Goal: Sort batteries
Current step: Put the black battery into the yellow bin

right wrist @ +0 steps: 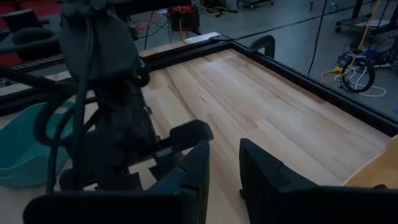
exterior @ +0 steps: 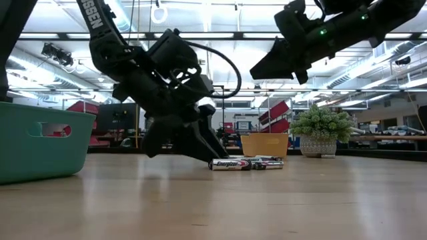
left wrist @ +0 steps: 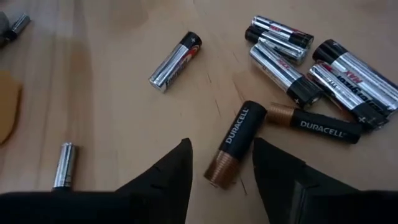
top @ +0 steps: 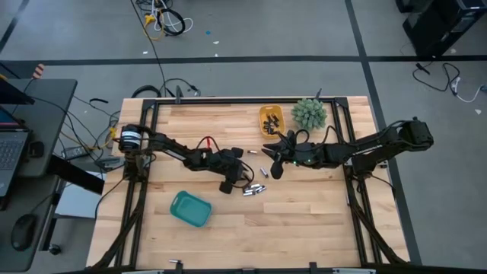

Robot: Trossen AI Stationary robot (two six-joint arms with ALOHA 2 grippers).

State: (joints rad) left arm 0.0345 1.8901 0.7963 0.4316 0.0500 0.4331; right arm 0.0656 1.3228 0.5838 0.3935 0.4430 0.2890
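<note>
Left gripper (left wrist: 221, 171) is down at the surface (left wrist: 124, 124), fingers (left wrist: 168, 180) spread, straddling the copper end of a Duracell (left wrist: 231, 146) that lies flat between them. No visible squeeze on it; I can't tell if a pad touches the cell. My read: it's lined up along the cell's short axis so closing would pinch it across the body (either a pick about to happen or a fresh release, can't say which).

Just beyond that cell, a 2nd Duracell (left wrist: 314, 121) lies almost touching its black end. Past it, a cluster of silver-and-black cells (left wrist: 292, 68) lies packed side by side, the unsorted pile by the look of it. 1 more silver cell (left wrist: 176, 61) sits apart, another (left wrist: 64, 165) near the left finger.

In the high view the pile (top: 253, 189) is mid-surface, next to the left gripper. Yellow tray (top: 272, 120) at the far edge already holds dark cells, plant (top: 309, 113) beside it; teal bin (top: 190, 208) sits nearer the front, contents not visible.

Right gripper (right wrist: 224, 165) hovers above the surface near the yellow tray, fingers slightly apart, nothing between them (waiting, I'd guess).
</note>
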